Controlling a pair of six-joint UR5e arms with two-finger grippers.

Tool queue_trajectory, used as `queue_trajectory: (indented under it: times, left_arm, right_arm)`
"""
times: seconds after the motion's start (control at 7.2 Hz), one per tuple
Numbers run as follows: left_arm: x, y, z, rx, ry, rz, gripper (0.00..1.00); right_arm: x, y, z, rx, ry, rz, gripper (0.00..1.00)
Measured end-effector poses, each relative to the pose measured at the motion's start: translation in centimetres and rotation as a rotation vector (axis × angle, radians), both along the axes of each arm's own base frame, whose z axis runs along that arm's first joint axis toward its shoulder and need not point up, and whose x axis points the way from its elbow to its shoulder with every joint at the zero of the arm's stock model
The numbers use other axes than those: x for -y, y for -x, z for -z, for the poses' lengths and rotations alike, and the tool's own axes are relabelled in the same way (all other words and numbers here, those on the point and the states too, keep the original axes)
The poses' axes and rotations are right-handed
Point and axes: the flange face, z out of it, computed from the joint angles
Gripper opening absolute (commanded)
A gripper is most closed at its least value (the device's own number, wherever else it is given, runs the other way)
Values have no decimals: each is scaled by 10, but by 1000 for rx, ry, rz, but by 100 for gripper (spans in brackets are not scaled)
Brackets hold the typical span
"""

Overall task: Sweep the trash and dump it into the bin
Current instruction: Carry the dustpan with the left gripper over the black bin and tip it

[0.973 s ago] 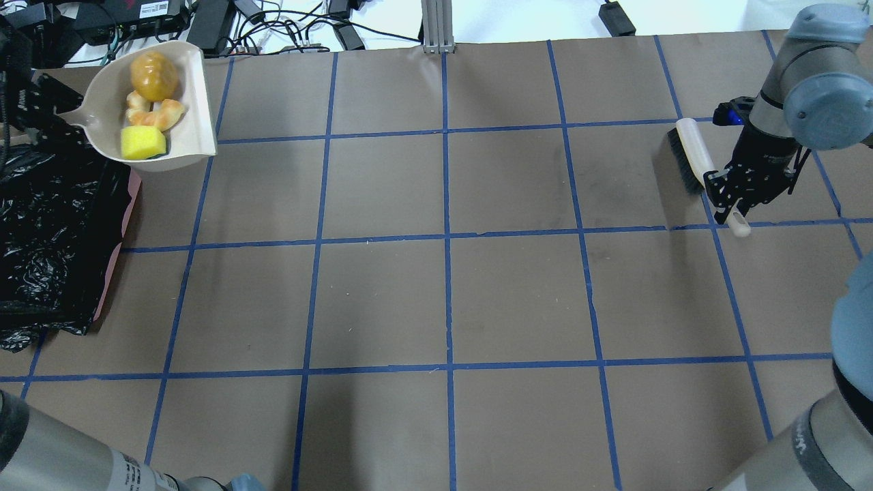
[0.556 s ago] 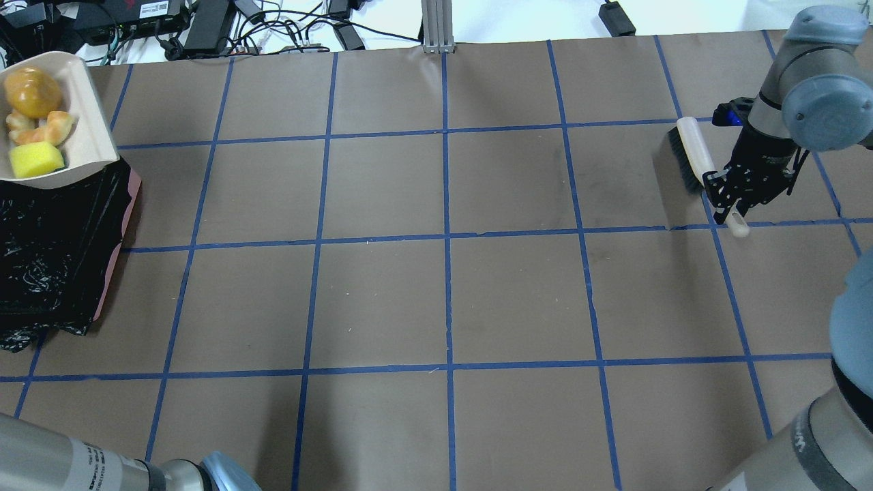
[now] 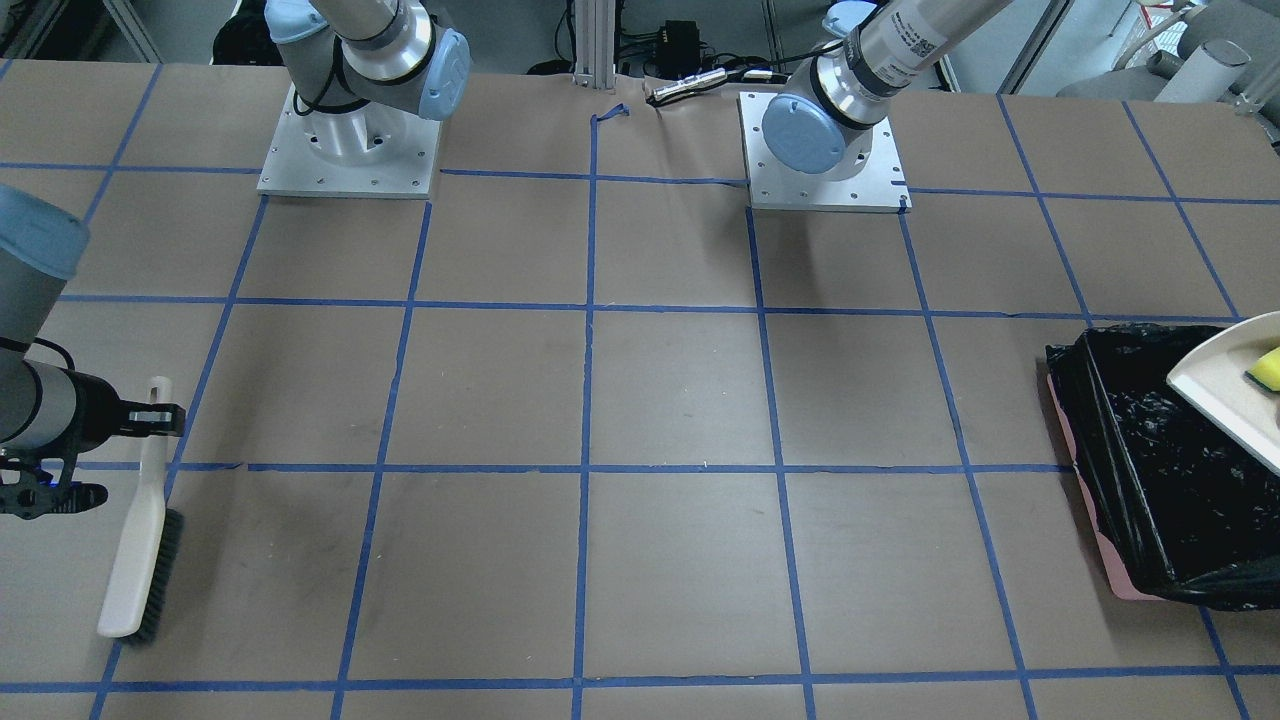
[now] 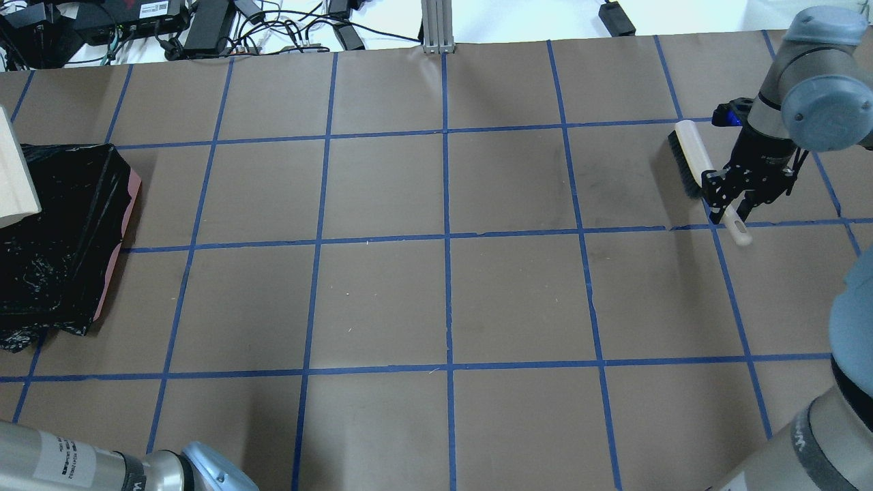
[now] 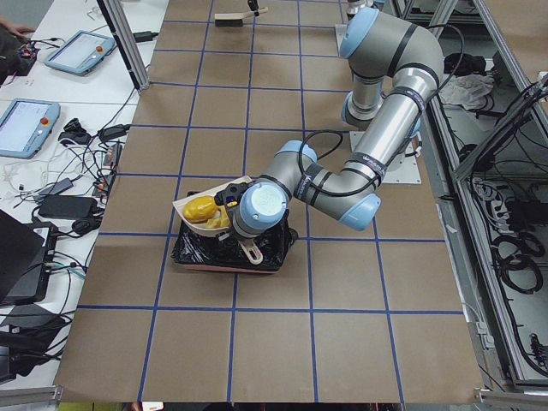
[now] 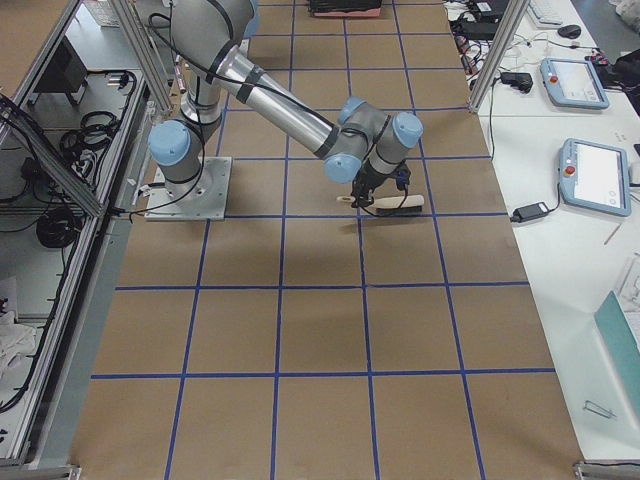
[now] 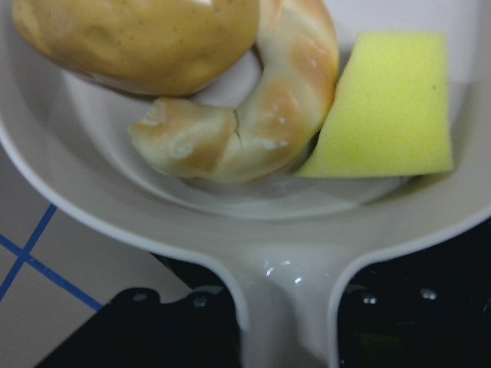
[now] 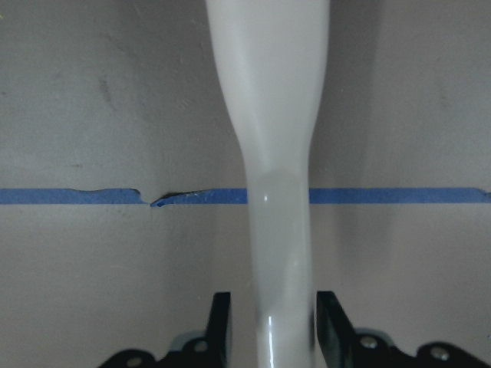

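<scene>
The cream dustpan [image 5: 212, 216] hangs over the bin [image 5: 227, 254], a pink container lined with a black bag, also in the overhead view [image 4: 61, 239] and the front view [image 3: 1150, 470]. The left wrist view shows the potato lump [image 7: 146, 38], the curved bread piece [image 7: 261, 115] and the yellow sponge [image 7: 391, 107] lying in the pan. My left gripper [image 7: 288, 322] is shut on the pan's handle. My right gripper [image 4: 730, 208] straddles the handle of the brush [image 4: 690, 155]. Its fingers [image 8: 220, 326] stand slightly off the handle [image 8: 280, 230], so it is open.
The brush [image 3: 140, 540] lies on the brown paper with its blue tape grid, near the table's right end. Cables and power bricks [image 4: 204, 24] lie beyond the far edge. Tablets [image 5: 26, 128] lie on a side bench.
My left arm has carried the loaded dustpan left, from beside the bin to over it and nearly out of the overhead view. The brush's handle end has dropped slightly at the right gripper.
</scene>
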Motion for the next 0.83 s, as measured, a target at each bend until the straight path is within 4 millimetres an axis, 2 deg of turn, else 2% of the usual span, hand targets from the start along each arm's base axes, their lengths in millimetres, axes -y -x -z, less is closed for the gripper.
queue_trajectory:
  times: [0.42, 0.69, 0.83]
  left_arm:
    - [1, -8, 3, 155, -54, 156, 0]
    - [25, 15, -1, 280, -153, 295, 0]
    - [33, 25, -3, 309, -179, 338, 0]
  right_arm:
    - [0, 0, -1, 0, 2, -1, 52]
    - [1, 0, -1, -1, 4, -1, 55]
    - [1, 0, -2, -1, 6, 0, 72]
